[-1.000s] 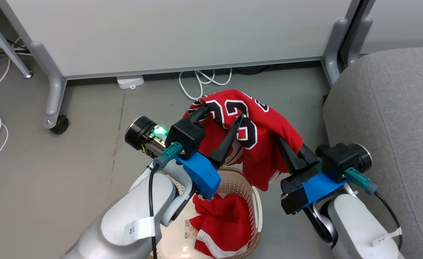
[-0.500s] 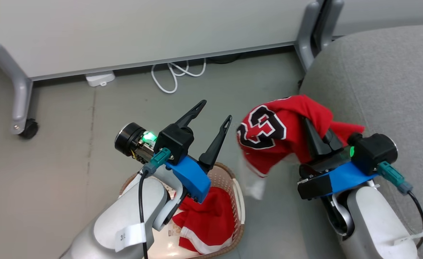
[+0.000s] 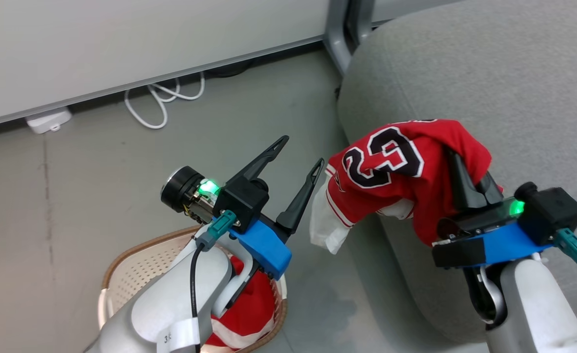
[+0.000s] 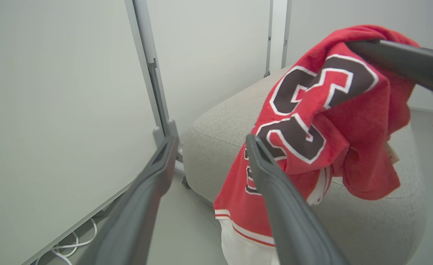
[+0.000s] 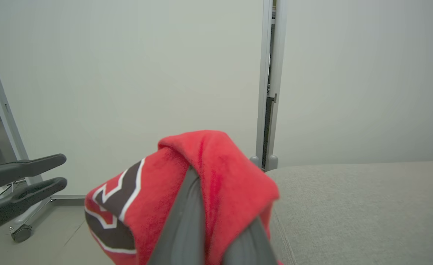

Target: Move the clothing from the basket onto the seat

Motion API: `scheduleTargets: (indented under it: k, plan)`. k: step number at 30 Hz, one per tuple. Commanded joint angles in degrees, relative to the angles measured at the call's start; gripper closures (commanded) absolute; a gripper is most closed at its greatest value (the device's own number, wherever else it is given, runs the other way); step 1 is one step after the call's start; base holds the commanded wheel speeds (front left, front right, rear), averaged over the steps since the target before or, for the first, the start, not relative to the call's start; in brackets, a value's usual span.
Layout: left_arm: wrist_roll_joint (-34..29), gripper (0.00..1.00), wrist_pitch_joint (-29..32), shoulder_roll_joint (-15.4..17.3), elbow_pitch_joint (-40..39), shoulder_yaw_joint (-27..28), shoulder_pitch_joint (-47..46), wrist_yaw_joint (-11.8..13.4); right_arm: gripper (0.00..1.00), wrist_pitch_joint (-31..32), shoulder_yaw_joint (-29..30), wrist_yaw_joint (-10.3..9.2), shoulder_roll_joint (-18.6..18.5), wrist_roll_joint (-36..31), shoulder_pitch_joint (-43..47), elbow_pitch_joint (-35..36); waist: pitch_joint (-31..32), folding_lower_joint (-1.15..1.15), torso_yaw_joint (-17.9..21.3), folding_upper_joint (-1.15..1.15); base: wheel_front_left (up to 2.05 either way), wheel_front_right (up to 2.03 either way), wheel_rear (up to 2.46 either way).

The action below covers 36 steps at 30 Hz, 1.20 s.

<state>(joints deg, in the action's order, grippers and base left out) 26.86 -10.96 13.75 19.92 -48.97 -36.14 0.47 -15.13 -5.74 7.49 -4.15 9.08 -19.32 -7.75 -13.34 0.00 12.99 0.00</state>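
Jaws: right gripper (image 3: 465, 166) clamped on jersey (image 3: 386, 157) above seat (image 3: 514, 63) edge; left gripper (image 3: 301, 151) spread wide, empty, pointing toward jersey.

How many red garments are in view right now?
2. The numbered jersey hangs from the right gripper, jaws shut on it, over the seat edge; the second garment lies in the basket, partly hidden by the left forearm. More may lie beneath.

Matt red cloth jersey (image 3: 406, 171) — coarse grey woven seat (image 3: 489, 73), perforated plastic basket (image 3: 141, 264).
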Motion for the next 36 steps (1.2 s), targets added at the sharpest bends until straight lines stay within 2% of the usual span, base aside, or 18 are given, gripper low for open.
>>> scheduleTargets:
  k: [1, 12, 21, 25, 30, 36]
  plan:
    - [-0.15, 0.00, -0.54, 0.10, -0.08, -0.14, -0.34, -0.12, 1.00, -0.05, 1.04, 0.01, 0.02, -0.44, 0.93, 0.89, -0.44, 0.00, 2.53, 0.00, 0.00, 0.00, 0.00]
    - [-0.43, 0.00, -1.22, -0.22, 0.57, -1.45, -0.07, -0.56, 1.00, -0.05, 7.02, 0.01, 0.34, -0.74, 5.63, 4.16, -1.07, 0.00, 7.34, 0.00, 0.00, 0.00, 0.00]
    - [-0.53, 0.00, -1.46, -0.24, 0.53, -2.09, -0.62, -0.65, 1.00, -0.04, 7.88, 0.01, 0.78, -0.68, 6.41, 4.72, -1.39, 0.00, 8.24, 0.00, 0.00, 0.00, 0.00]
    - [-0.80, 0.00, -1.47, 0.03, -0.09, -2.00, -1.46, -0.13, 1.00, -0.04, 7.12, 0.01, 0.96, -0.66, 3.39, 5.21, -2.78, 0.00, 8.17, 0.00, 0.00, 0.00, 0.00]
    - [-1.95, 0.00, -0.43, 0.66, -1.57, -2.25, -3.90, -0.05, 1.00, -0.05, 7.76, 0.01, 0.53, -0.84, -4.30, 6.13, -7.55, 0.00, 7.49, 0.00, 0.00, 0.00, 0.00]
    - [-3.88, 0.00, 1.05, 1.84, -4.01, -2.37, -8.65, -0.69, 1.00, -0.05, 12.74, 0.01, -2.42, -1.67, -17.14, 7.76, -16.00, 0.00, 5.56, 0.00, 0.00, 0.00, 0.00]
